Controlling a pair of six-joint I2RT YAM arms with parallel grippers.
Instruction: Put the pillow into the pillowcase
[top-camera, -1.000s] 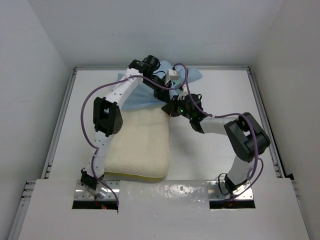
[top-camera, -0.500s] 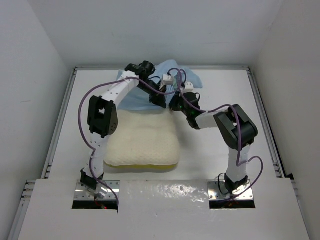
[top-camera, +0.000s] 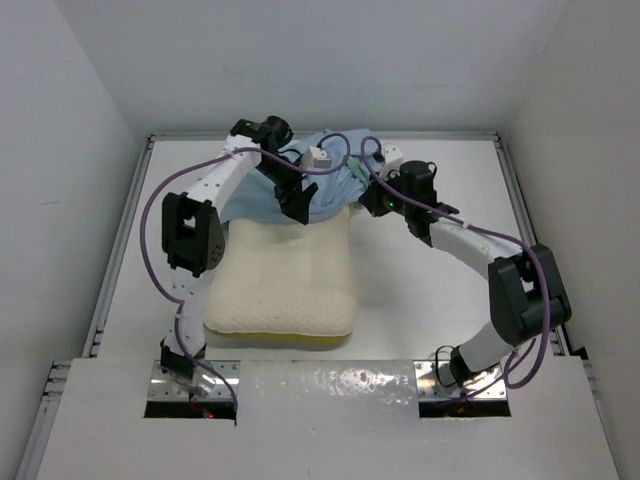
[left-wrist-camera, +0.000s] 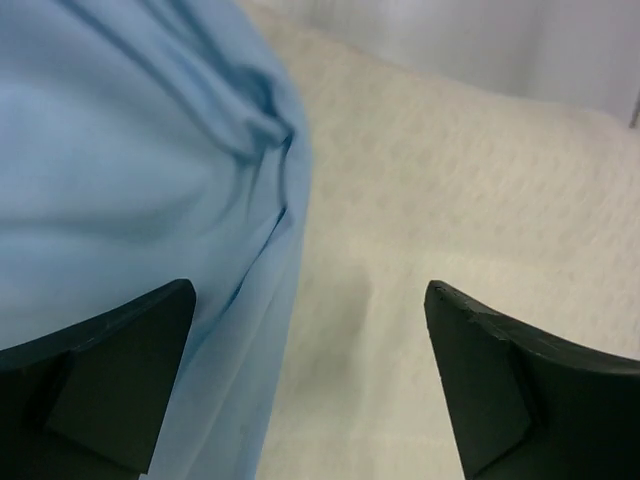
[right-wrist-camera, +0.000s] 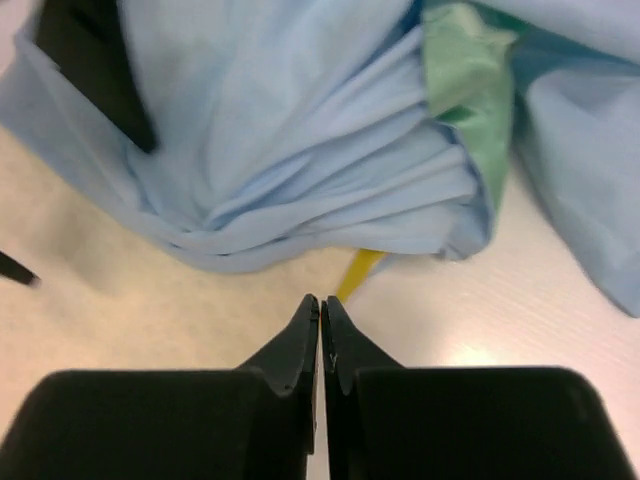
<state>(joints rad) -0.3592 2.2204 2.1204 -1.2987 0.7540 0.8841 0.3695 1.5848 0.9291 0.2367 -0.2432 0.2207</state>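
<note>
**Pillowcase bunched on the far end of the pillow**

The large cream-white quilted pillow (top-camera: 285, 285) lies flat on the white table (top-camera: 430, 300), in front of the left arm. Its yellow trim (top-camera: 290, 341) runs along the near side. The thin light blue satin pillowcase (top-camera: 325, 185) is gathered in folds over the far end of the pillow. A strip of its green side (right-wrist-camera: 465, 100) shows in the right wrist view.

The left gripper (left-wrist-camera: 310, 380) hangs over the border between cloth and pillow, with its fingers wide apart and nothing held. The right gripper (right-wrist-camera: 320, 325) has its fingers pressed together, with nothing seen between them. Its tip is just beside a bit of yellow trim under the folds.
</note>
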